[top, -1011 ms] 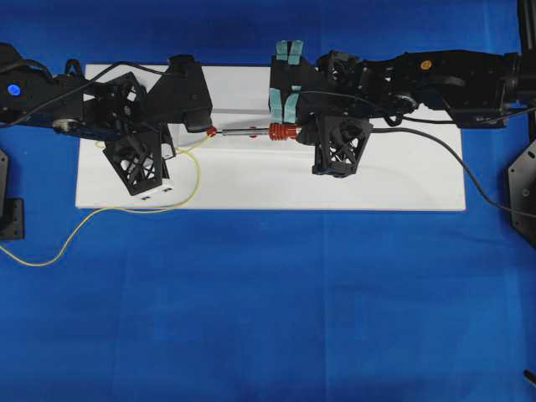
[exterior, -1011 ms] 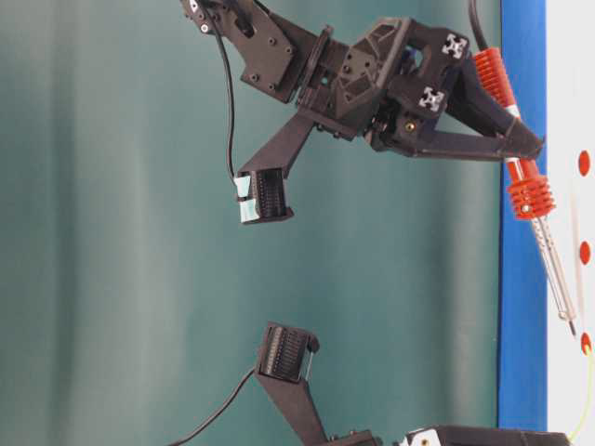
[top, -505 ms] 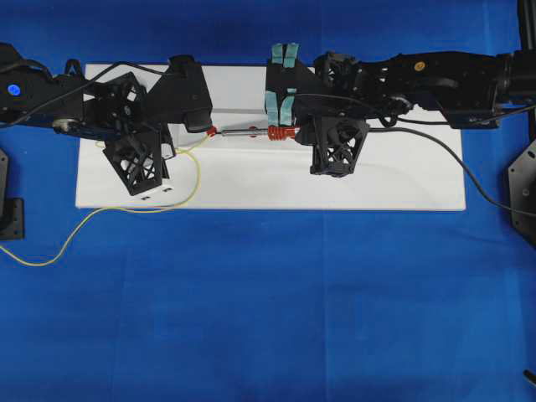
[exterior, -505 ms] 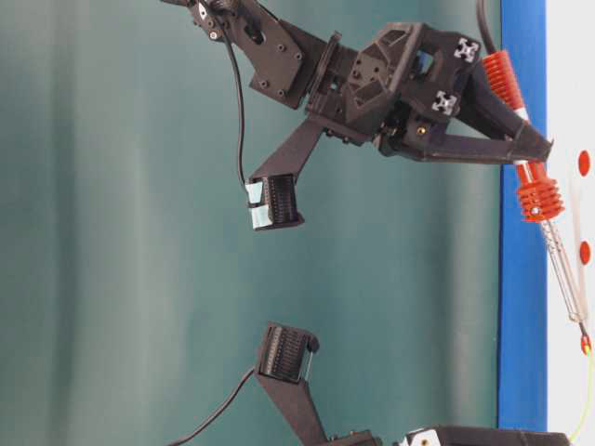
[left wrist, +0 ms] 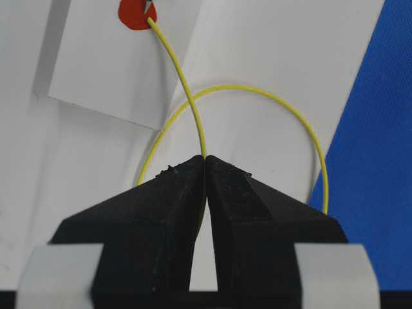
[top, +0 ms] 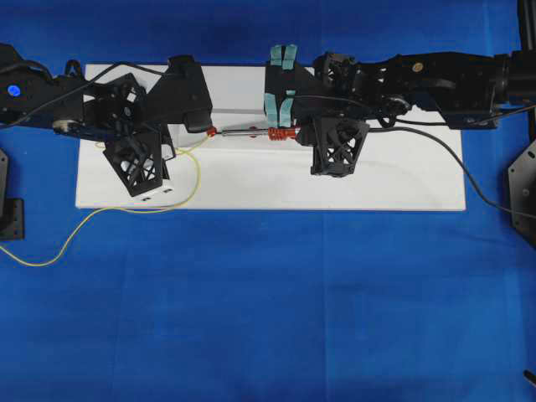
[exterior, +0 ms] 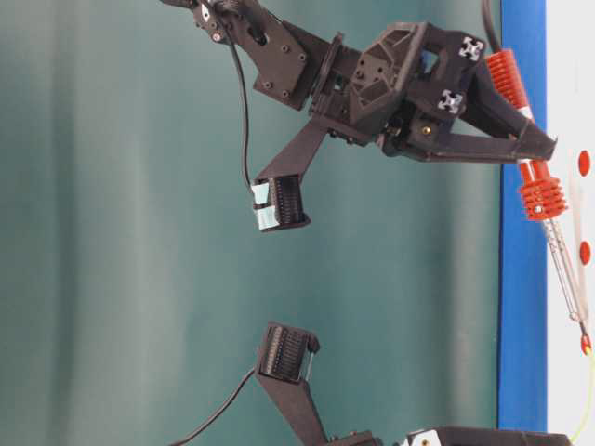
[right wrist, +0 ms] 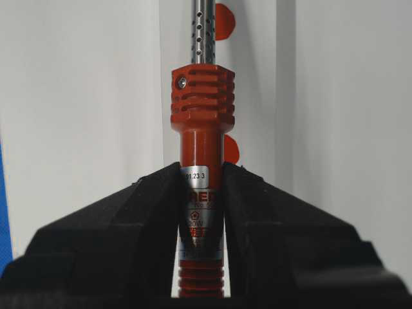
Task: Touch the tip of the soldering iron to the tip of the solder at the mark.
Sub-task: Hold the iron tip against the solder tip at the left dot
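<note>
A blue surface carries a white board. At left, the left tool pinches the solder, light and floppy, held partway along, with its tip at the red mark. At right, the right tool clamps the soldering iron, rigid, by its handle.

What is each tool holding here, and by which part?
The left tool pinches the solder partway along, short of its free end. The right tool clamps the soldering iron by its handle, below the ribbed collar.
</note>
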`<state>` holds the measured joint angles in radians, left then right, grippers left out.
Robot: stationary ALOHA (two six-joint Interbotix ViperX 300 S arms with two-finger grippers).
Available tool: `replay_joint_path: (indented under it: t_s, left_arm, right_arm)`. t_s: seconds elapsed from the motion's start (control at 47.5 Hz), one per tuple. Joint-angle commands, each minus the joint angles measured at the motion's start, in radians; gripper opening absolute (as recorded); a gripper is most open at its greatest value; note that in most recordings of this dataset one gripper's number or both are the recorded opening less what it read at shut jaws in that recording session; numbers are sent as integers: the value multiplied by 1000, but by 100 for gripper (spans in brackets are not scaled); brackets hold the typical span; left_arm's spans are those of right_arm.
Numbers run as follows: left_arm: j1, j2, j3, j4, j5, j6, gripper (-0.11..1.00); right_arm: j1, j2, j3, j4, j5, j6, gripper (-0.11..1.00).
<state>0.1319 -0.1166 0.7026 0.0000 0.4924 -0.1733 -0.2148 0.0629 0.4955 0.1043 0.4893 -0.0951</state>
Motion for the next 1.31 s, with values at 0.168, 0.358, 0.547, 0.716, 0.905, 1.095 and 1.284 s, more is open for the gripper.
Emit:
replay_joint_path:
  t_s: [0.168, 0.358, 0.547, 0.716, 0.905, 1.095, 1.284]
  left_arm:
    - [-3, -5, -17, -2, 5, -2, 3]
    - [-3, -5, -21, -2, 5, -2, 3]
    - [-2, -2, -28, -2, 5, 0, 3]
    - [-2, -2, -26, -2, 5, -2, 3]
    - [5, -2, -28, -2, 5, 0, 3]
    - [9, -2, -28, -2, 5, 0, 3]
    - [9, -2, -28, -2, 5, 0, 3]
  right_arm:
    - [2, -12, -26, -2, -3, 0, 6]
    - [2, -12, -26, -3, -3, -2, 6]
    - [2, -12, -25, -3, -3, 0, 6]
    - [3, -12, -23, -2, 0, 0, 6]
    - [3, -12, -23, -2, 2, 0, 6]
    - [3, -12, -25, -2, 2, 0, 6]
    - [3, -12, -23, -2, 2, 2, 6]
